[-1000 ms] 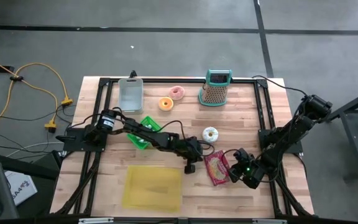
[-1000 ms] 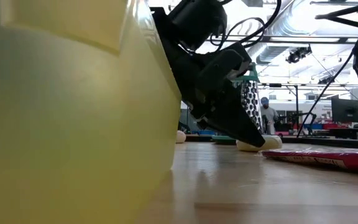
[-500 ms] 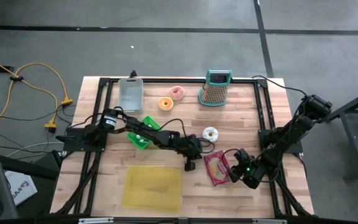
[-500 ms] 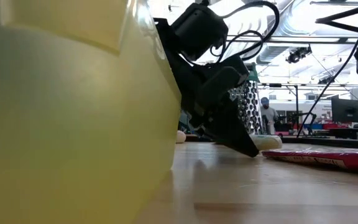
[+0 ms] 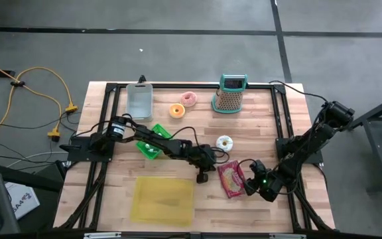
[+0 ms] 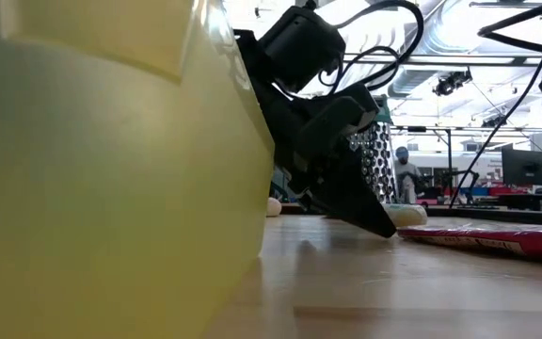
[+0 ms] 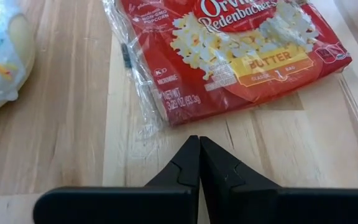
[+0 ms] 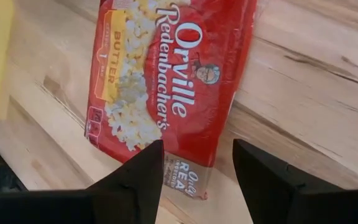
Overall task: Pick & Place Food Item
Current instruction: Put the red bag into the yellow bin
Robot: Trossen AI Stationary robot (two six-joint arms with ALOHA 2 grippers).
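From above, the popcorn bag (image 5: 231,179) lies flat on the table (image 5: 111,192) toward its near right part, between the two arms. The left gripper (image 5: 203,176) sits just beside the bag's left edge, low over the wood, and the right gripper (image 5: 251,184) sits at the bag's right edge. Only this view shows the rest of the layout: a yellow tray (image 5: 163,200) near the front edge, a green box (image 5: 153,141) under the left arm, a white donut (image 5: 224,142) just behind the bag, a grey bin (image 5: 139,100), an orange donut (image 5: 176,111), a pink donut (image 5: 189,99) and a grater (image 5: 230,95) along the far side. The left wrist view adds that its fingers (image 7: 199,163) are pressed together with nothing between them, tips close to the bag's (image 7: 229,53) clear wrapper edge but apart from it, with the white donut (image 7: 2,56) off to one side. The right wrist view shows its fingers (image 8: 145,165) partly open, empty, straddling one end of the bag (image 8: 160,81); whether they touch it cannot be told. The low view is mostly filled by the tray wall (image 6: 111,169), with the left gripper (image 6: 370,218) tipped down to the wood, the bag (image 6: 497,237) as a thin red strip, and a person (image 6: 405,174) far off in the room.
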